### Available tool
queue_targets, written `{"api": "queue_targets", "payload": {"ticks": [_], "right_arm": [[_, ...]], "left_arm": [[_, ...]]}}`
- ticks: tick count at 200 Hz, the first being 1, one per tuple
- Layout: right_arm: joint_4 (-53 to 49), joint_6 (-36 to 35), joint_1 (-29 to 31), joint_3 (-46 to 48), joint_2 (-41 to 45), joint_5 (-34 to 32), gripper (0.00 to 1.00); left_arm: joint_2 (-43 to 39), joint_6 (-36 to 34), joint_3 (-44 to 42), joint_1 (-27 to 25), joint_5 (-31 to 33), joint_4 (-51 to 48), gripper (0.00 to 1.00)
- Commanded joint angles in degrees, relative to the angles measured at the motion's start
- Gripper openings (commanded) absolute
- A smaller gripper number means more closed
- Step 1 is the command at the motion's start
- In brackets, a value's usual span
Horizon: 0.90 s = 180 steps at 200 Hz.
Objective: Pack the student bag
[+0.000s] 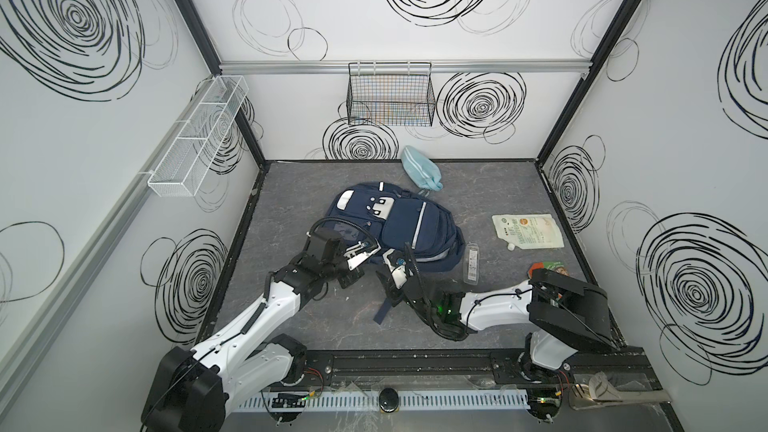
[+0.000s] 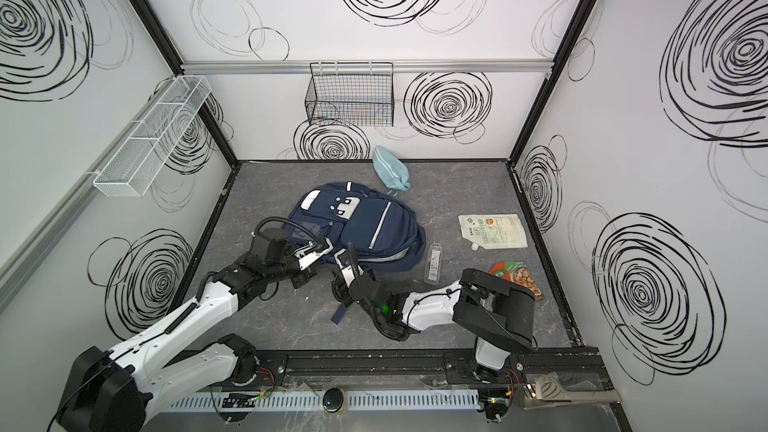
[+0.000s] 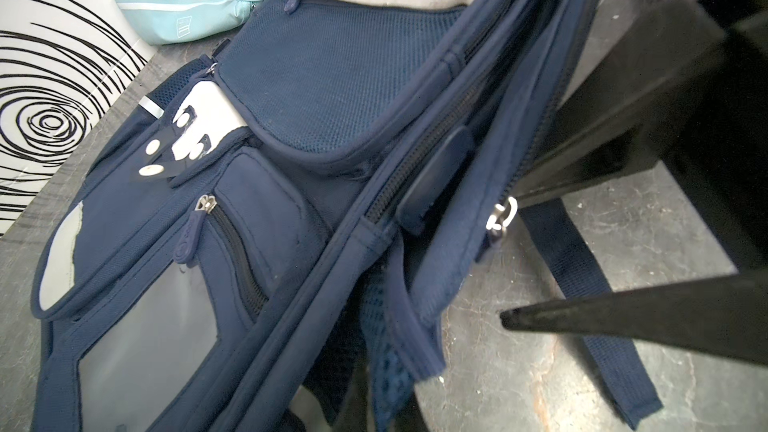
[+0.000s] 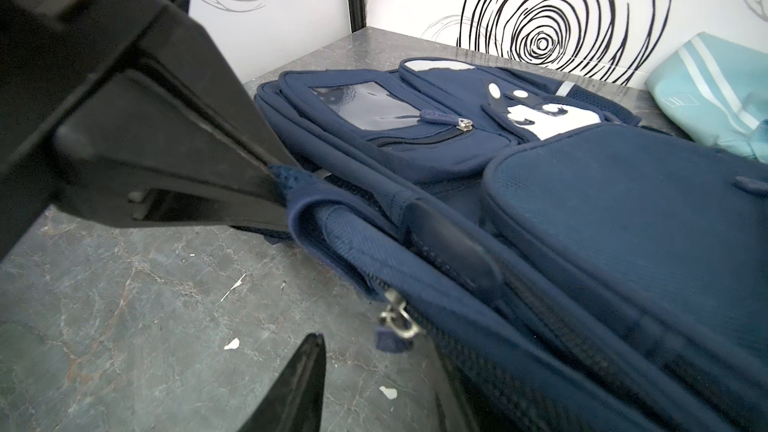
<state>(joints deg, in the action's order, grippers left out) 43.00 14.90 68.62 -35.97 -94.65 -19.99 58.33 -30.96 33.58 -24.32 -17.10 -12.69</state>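
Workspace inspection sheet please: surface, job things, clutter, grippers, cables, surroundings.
Surface: grey marbled table, few white specks.
Job's things: student bag lying front up, mid-table.
Clutter: light blue pouch, white spouted pouch, clear case, snack packet partly behind the right arm.
Grippers: left gripper shut on the bag's edge fabric; right gripper open, jaws either side of a zipper pull.
Cables: black cable loops at both wrists, one arching over the bag.
Surroundings: white wire basket on a side wall, black wire basket on the back wall.
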Motion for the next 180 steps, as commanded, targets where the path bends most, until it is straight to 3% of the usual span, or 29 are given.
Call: {"api": "queue_targets", "payload": {"ticks": [1,63,100,161,180], "right_arm": [[1.55,0.84,-0.20,-2.01,-1.61,-3.35,0.45],[2.90,0.47,-1.60,-4.68,-3.70,-3.79,0.37],[3.43,1.87,-2.71,-3.46,-2.09,-0.97,0.17],[1.63,3.04,-1.74,2.21,5.30,8.57,0.00],[1.38,2.97,-1.54,4.10,7.74,11.62,0.00]], "left_arm": [[-2.16,0.73,1.67,0.19,-5.35,5.12,0.00],[-2.43,0.81,1.49,0.19,-6.20,5.50,0.00],[-2.74,0.90,1.14,0.17,-5.29,5.88,0.00],[-2.61,1.17,0.65,0.48,1.10,7.42,0.00],[-2.51,1.41,0.63,0.81,2.15,7.77,0.00]]}}
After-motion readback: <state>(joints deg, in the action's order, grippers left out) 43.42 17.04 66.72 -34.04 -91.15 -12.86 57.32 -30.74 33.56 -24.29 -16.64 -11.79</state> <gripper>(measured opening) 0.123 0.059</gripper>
